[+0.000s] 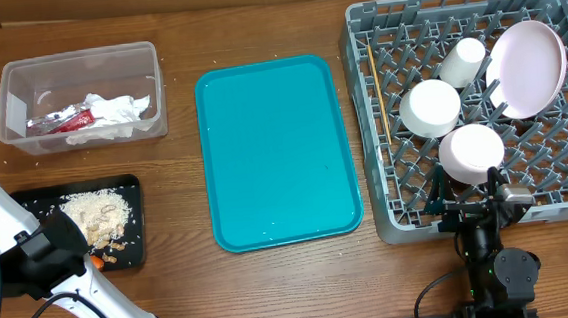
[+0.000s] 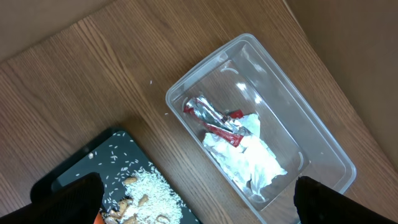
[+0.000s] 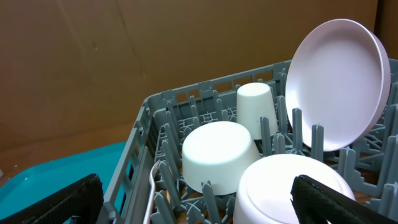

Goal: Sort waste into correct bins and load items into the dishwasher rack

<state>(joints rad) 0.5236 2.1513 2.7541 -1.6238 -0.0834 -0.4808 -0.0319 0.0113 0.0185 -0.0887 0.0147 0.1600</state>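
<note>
Waste sits in two bins at the left of the tabletop [image 1: 254,21]. A crumpled white napkin [image 1: 111,116] and a red wrapper [image 1: 61,121] lie touching inside the clear tub [image 1: 76,55] at the far left. Nearer, the black tray [image 1: 28,202] holds a heap of beige crumbs [image 1: 95,214]. A sliver of orange carrot [image 1: 97,260] shows at the tray's near edge, mostly hidden by the left arm.

A teal tray [image 1: 278,149] lies flat in the middle, between the bins and the rack [image 1: 355,34] on the right. In the rack, the plate [image 1: 526,67] leans on its edge toward the far right corner and the cup [image 1: 463,61] stands mouth down just beside it. One bowl [image 1: 431,107] and a second bowl [image 1: 471,153] rest mouth down nearer. The chopstick [image 1: 380,92] lies along the rack's left side.

The left tool [image 2: 196,186] hangs high beside the clear tub, fingers spread wide, holding nothing. The right tool [image 3: 196,186] hovers at the rack's near edge, just beside the second bowl, its fingers also spread and empty.
</note>
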